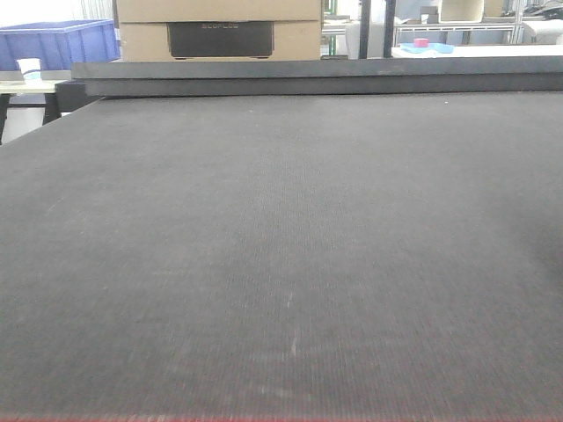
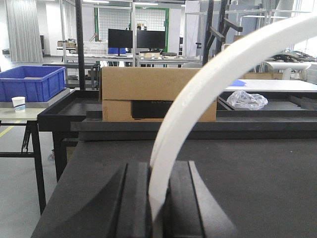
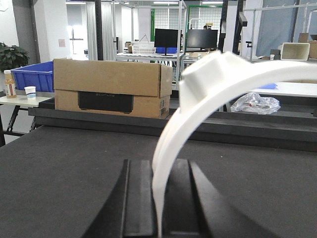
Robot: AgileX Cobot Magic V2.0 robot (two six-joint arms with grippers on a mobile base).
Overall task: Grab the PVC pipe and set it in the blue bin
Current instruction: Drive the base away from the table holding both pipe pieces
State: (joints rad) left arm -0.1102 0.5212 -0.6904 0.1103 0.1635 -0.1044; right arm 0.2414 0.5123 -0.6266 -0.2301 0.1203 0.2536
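Searching the front view for the PVC pipe and finding none on the dark table mat [image 1: 281, 264]; no arm there either. Parked high and level, by the look of both wrist views, pointing across the mat toward the cardboard box [image 1: 141, 40] — a resting pose, probably, rather than a reach.

Left gripper [image 2: 159, 171]: jaws drawn near together, the narrow slot between them filled by the foot of a white curved strip [image 2: 200, 87] arching up and to the right. Cannot tell whether pinched on it or merely standing behind it.

Right gripper [image 3: 158, 167]: the same picture, with a like strip carrying a chunky white block [image 3: 210, 74] partway up. Probably the pipe, not rig hardware, though close and blurred. Twin strips on both wrists hinting at cargo, not fixtures.

Blue bin [image 1: 57, 44] well apart, off the mat at the far left on a side table, just behind a paper cup [image 1: 29, 70]. On the left arm's side, so likely a left-hand drop.

Judging progress: pipe apparently picked up, not yet delivered.
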